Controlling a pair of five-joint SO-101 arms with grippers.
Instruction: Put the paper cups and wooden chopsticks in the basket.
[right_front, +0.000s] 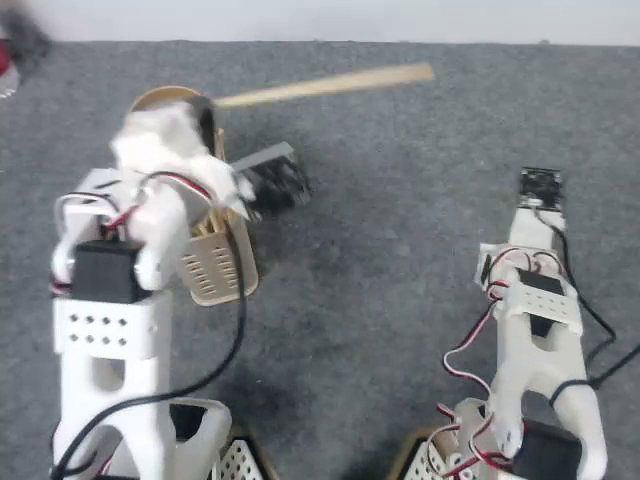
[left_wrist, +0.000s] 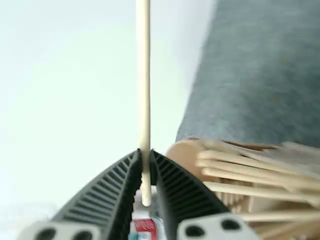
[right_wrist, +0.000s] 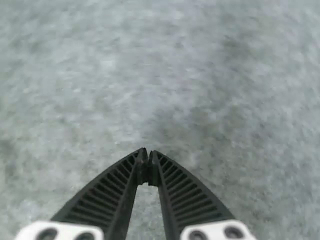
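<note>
Left pincer (left_wrist: 145, 154) is clamped on one pale wooden chopstick (left_wrist: 143, 75) near its end. From the high view the stick (right_front: 330, 85) juts out level over the grey felt surface (right_front: 400, 250), just beyond the beige perforated plastic basket (right_front: 215, 275). A bundle of wooden chopsticks (left_wrist: 240, 172) already lies in the basket. Right pincer (right_wrist: 148, 156) is closed on nothing, over bare surface, well apart from the basket.
</note>
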